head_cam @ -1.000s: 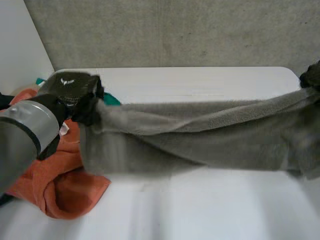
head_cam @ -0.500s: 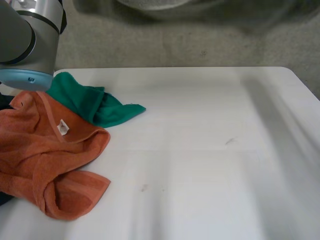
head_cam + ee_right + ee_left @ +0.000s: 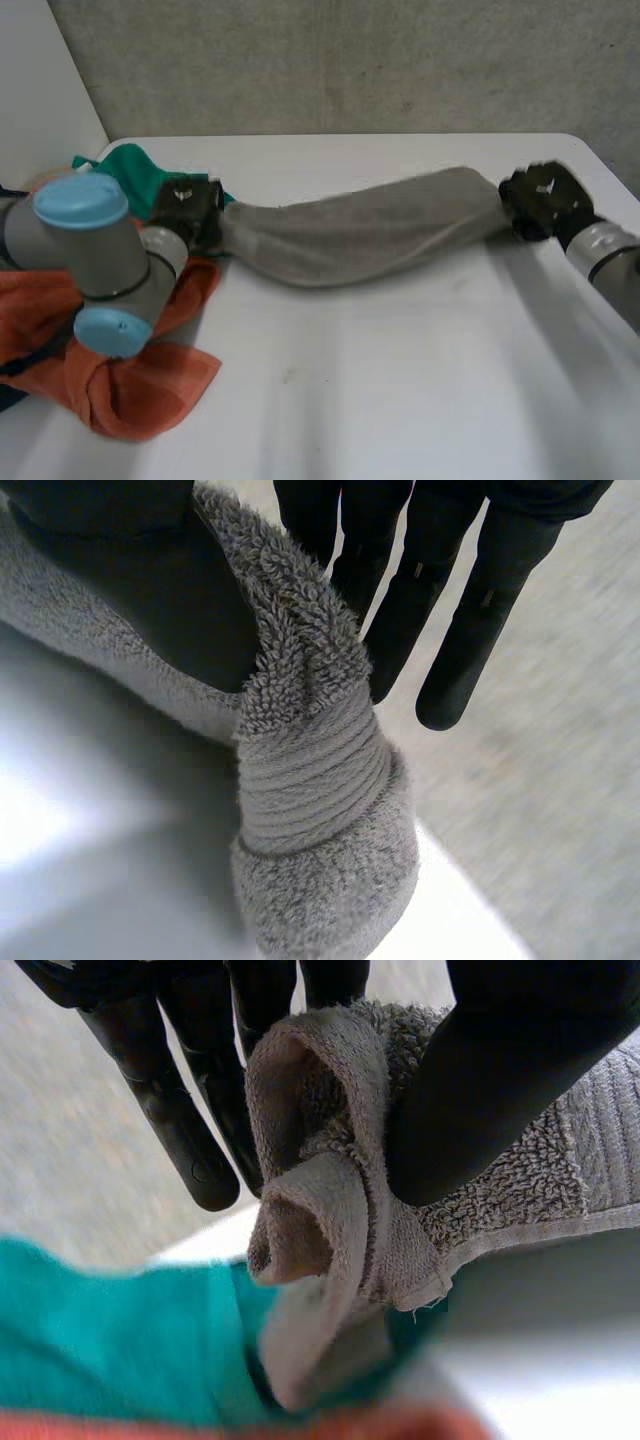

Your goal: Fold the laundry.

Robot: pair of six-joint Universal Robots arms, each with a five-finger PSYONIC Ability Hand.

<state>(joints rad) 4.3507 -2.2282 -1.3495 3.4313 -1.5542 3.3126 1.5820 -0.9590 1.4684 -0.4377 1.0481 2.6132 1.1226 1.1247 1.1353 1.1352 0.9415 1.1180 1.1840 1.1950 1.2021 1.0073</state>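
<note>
Over the tabletop [image 3: 400, 380] a bunched grey towel [image 3: 370, 240] stretches between the hands. An orange towel [image 3: 150, 385] and a green cloth [image 3: 130, 165] lie heaped at the left edge. The left robot hand [image 3: 188, 205] pinches one end of the grey towel between thumb and fingers; the right robot hand [image 3: 540, 200] clamps the other.

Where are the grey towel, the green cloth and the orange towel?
grey towel [image 3: 370, 225], head view, middle of its stretched span.
green cloth [image 3: 132, 165], head view, its far fold.
orange towel [image 3: 140, 385], head view, its near corner.
</note>
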